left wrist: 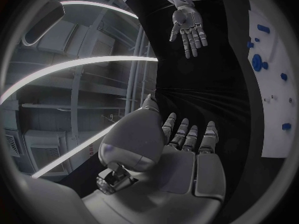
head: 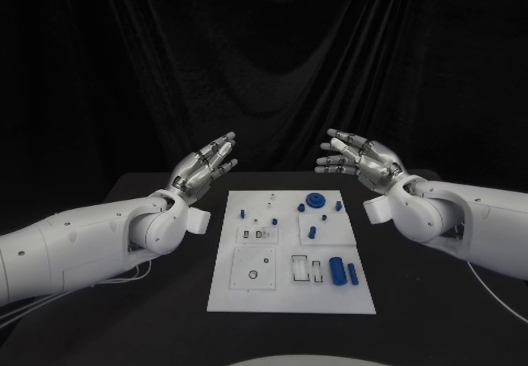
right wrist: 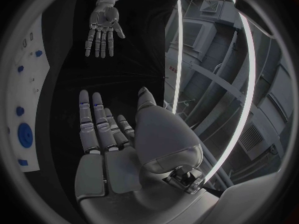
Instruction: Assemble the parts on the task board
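Note:
The white task board [head: 248, 293] lies in the middle of the black table. Small blue parts lie on it: a round gear-like piece [head: 315, 200] at the far end, small pieces [head: 313, 232] in the middle, and two blue cylinders [head: 338, 271] near the right front. My left hand [head: 204, 168] is raised above the table to the left of the board's far end, fingers spread, holding nothing. My right hand [head: 361, 162] hovers to the right of the far end, fingers apart and empty. The left wrist view shows the board's edge [left wrist: 274, 129], the blue gear [left wrist: 256, 61] and my right hand [left wrist: 187, 27]; the right wrist view shows my left hand [right wrist: 103, 27] and the gear [right wrist: 25, 133].
The board carries white inset plates [head: 254, 268] with holes and slots. Bare black table [head: 429, 297] surrounds the board on both sides. A black curtain [head: 275, 76] hangs behind the table.

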Tool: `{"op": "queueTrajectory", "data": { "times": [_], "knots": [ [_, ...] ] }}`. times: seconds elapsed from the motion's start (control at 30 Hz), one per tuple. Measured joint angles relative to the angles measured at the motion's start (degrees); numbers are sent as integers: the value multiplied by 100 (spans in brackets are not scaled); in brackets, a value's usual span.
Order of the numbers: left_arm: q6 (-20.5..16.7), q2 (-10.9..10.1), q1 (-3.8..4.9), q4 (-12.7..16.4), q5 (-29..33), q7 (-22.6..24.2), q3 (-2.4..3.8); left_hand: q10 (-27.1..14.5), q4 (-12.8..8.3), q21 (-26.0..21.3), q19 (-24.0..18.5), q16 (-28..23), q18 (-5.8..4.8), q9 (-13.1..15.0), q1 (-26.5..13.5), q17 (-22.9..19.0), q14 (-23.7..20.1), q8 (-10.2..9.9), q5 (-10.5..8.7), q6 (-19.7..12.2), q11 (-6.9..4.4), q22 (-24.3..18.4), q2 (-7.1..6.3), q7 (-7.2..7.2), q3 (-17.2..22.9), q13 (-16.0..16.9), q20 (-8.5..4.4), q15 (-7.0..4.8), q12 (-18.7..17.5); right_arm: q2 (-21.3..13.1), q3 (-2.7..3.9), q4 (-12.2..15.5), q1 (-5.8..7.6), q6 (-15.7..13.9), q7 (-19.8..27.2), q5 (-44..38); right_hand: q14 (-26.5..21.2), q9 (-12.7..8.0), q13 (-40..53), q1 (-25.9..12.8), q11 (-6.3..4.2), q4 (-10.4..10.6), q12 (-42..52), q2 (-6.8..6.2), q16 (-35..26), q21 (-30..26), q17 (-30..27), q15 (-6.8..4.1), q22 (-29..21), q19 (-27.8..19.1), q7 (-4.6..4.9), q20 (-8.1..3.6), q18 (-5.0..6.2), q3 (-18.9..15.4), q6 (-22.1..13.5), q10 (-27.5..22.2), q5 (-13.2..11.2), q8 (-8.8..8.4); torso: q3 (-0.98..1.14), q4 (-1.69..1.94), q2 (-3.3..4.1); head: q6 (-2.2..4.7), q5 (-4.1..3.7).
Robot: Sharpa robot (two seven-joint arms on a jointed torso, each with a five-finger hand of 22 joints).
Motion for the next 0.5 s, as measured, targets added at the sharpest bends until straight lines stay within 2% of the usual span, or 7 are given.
{"op": "queueTrajectory", "data": {
  "times": [0.03, 0.07, 0.13, 0.2, 0.27, 0.37, 0.5],
  "knots": [
    [0, -35, 0, 2, -49, 1, 0, 88, 0, 139, 216, 110, 0, 20, 94, 30, 154, 57, 138, 240, 31, 65, 14, -52, 0, 16, 121, 52, 200, -14, 0, -1, 36, -1, -11, -120, 334, 19, -1, 87, -16, -52, 212, -9, 59, 111, 2, -107, 26, 306, 39, 0, 135, 6, 222, 275, -26, 104, 2, -1, 9, -76, 6],
    [-1, -85, 0, 14, -114, 1, 0, 170, 0, 274, 425, 210, -1, 34, 186, 57, 295, 92, 265, 431, 44, 127, 17, -91, 0, 26, 191, 93, 356, -32, 0, -1, 93, -10, -34, -294, 703, 57, -14, 225, -46, -154, 365, -19, 120, 236, 7, -210, 54, 661, 99, -52, 172, 32, 549, 554, -3, 254, 4, -3, 16, -133, 8],
    [-13, -160, 0, 42, -209, 2, 0, 284, 0, 417, 644, 343, -1, 39, 310, 84, 472, 94, 440, 622, 55, 184, 12, -103, 0, 37, 227, 128, 547, -67, 1, 2, 197, -27, -75, -583, 1261, 128, -59, 477, -127, -339, 527, -35, 178, 397, 17, -367, 87, 1174, 167, -188, 172, 97, 1279, 1060, 161, 566, 5, -4, 34, -280, 9],
    [-33, -224, 0, 76, -306, 3, 0, 408, 0, 514, 789, 468, -1, 39, 443, 103, 631, 94, 612, 720, 100, 216, -8, -81, 0, 51, 231, 162, 726, -114, 2, 26, 326, -57, -146, -946, 1750, 144, -105, 668, -214, -490, 540, -43, 186, 519, 30, -497, 110, 1584, 225, -333, 173, 141, 1856, 1455, 261, 705, 7, -4, 47, -391, 10],
    [-65, -275, 0, 131, -384, 4, 0, 432, 9, 524, 825, 506, -1, 39, 487, 107, 693, 94, 733, 739, 124, 220, 2, -62, 9, 51, 231, 185, 797, -166, 3, 76, 461, -97, -253, -1333, 2263, 141, -117, 773, -309, -567, 481, -50, 232, 692, 92, -625, 173, 1995, 281, -462, 172, 144, 2277, 1823, 252, 717, 9, -5, 68, -509, 15],
    [-112, -371, 0, 274, -485, 5, 2, 507, 9, 524, 825, 554, 0, 49, 629, 107, 717, 82, 922, 858, 158, 212, -35, -22, 39, 54, 231, 213, 846, -257, 6, 177, 669, -171, -457, -1906, 3157, 121, -124, 842, -490, -543, 321, -86, 522, 1120, 311, -855, 385, 2687, 346, -701, 172, 120, 2658, 2415, 81, 592, 16, -7, 121, -607, 5],
    [-210, -607, 6, 585, -627, 7, 4, 549, 9, 398, 596, 407, -2, 38, 659, 81, 504, -27, 973, 781, 116, 124, -66, -31, 38, 46, 193, 176, 698, -350, 10, 317, 919, -334, -829, -2908, 3678, 112, -124, 896, -594, -487, 21, -109, 733, 1444, 558, -980, 590, 3041, 356, -829, 172, 64, 2841, 2741, 1, 401, 22, 9, 236, -653, -46]
  ]
}}
